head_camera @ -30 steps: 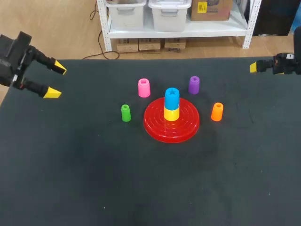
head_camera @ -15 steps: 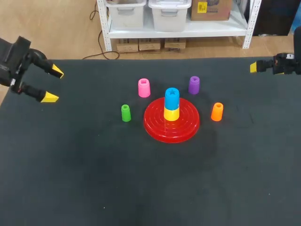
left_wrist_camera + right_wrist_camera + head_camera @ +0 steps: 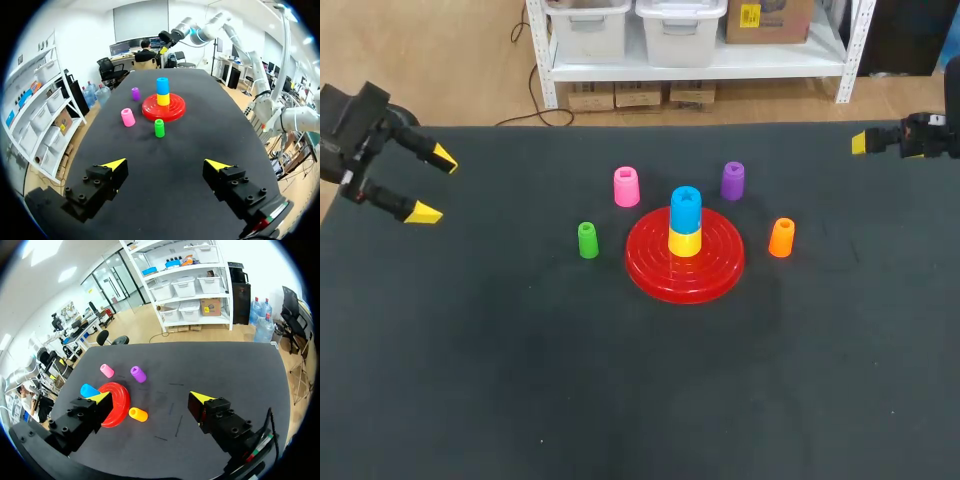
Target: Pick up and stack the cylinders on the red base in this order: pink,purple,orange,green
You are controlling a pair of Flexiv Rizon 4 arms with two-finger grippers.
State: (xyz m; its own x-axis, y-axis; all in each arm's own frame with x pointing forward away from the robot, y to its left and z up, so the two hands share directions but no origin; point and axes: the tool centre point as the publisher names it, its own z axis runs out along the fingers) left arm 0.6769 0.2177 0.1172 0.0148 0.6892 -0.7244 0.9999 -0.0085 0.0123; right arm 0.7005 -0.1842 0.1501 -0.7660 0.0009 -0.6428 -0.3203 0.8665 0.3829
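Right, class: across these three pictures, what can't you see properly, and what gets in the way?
1. Right wrist view: the green cylinder is hidden, and the blue cylinder partly covered, by the right gripper and its own finger.
2. Left wrist view: the orange cylinder is hidden behind the red base and the blue cylinder on it.
3. Head view: the right gripper is cut off by the picture's edge; only one yellow tip shows.
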